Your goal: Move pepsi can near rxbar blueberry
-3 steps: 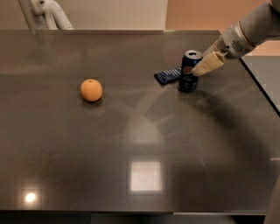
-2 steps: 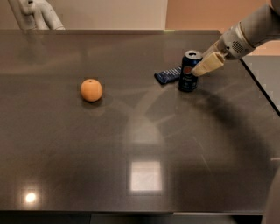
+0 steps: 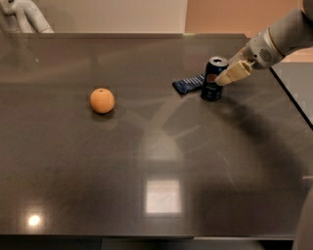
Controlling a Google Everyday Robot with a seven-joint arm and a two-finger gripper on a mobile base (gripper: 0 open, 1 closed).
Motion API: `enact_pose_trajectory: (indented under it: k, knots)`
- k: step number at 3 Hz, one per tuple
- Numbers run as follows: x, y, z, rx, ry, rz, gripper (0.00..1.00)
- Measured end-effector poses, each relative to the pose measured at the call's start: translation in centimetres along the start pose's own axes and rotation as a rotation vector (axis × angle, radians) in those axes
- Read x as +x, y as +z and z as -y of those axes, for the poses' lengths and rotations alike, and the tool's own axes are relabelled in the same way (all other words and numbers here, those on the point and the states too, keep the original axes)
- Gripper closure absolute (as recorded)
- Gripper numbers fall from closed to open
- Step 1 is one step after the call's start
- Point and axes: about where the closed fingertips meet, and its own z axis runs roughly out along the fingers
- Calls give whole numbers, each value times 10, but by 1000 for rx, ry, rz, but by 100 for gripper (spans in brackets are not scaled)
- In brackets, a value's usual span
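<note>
The pepsi can [image 3: 213,80], dark blue with a silver top and a round logo, stands upright on the dark table [image 3: 156,161] at the back right. The rxbar blueberry [image 3: 188,84], a flat dark blue bar, lies just left of the can, almost touching it. My gripper [image 3: 230,74] comes in from the upper right on a grey arm. It sits against the can's right side at about mid-height.
An orange [image 3: 102,100] rests on the table's left half. A white object [image 3: 19,14] stands beyond the back left corner. The table's back edge [image 3: 293,97] runs close behind the can.
The can, bar and gripper stay where they were. The white object at the back left has shifted further left.
</note>
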Motion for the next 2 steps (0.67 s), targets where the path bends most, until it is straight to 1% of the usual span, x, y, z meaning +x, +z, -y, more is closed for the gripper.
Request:
enact_pose_trajectory:
  k: [1, 2]
  knots:
    - [0, 2, 0, -3, 0, 0, 0]
    - [0, 3, 0, -4, 0, 0, 0]
